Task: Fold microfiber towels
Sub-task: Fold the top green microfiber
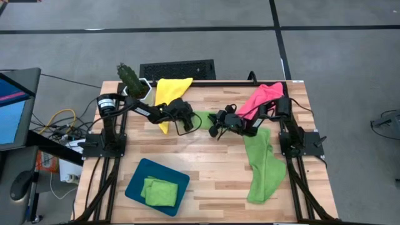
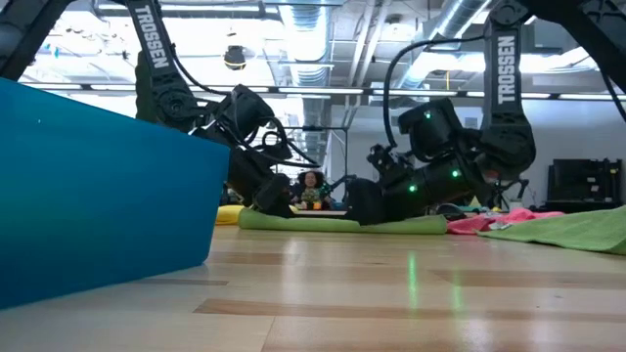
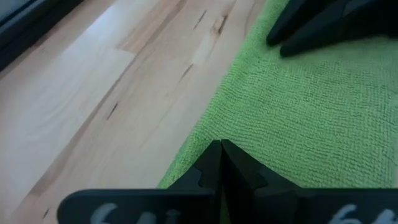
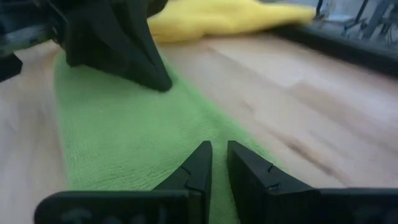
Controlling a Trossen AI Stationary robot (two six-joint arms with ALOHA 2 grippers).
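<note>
Both jaws are standing differently: the left gripper (image 3: 221, 149) is keeping its fingers pressed together on the edge of the small green towel (image 1: 204, 120), and the right gripper (image 4: 219, 152) is holding its fingers a little apart, with the tips touching the same towel (whether cloth is pinched between them, I cannot tell). This towel is lying flat at the middle of the wooden table (image 1: 212, 169), between the two grippers, which are meeting there from opposite sides. In the low view it is showing as a thin green strip (image 2: 342, 223) under both arms.

A yellow towel (image 1: 169, 94) is lying at the far edge behind the left arm, and a pink towel (image 1: 262, 97) at the far right corner. A long green towel (image 1: 262, 165) is stretching along the right side toward the near edge. A folded green towel (image 1: 159, 190) is resting in the dark teal tray (image 1: 134, 187) near the front left corner. A person (image 2: 311, 188) is sitting far behind the table.
</note>
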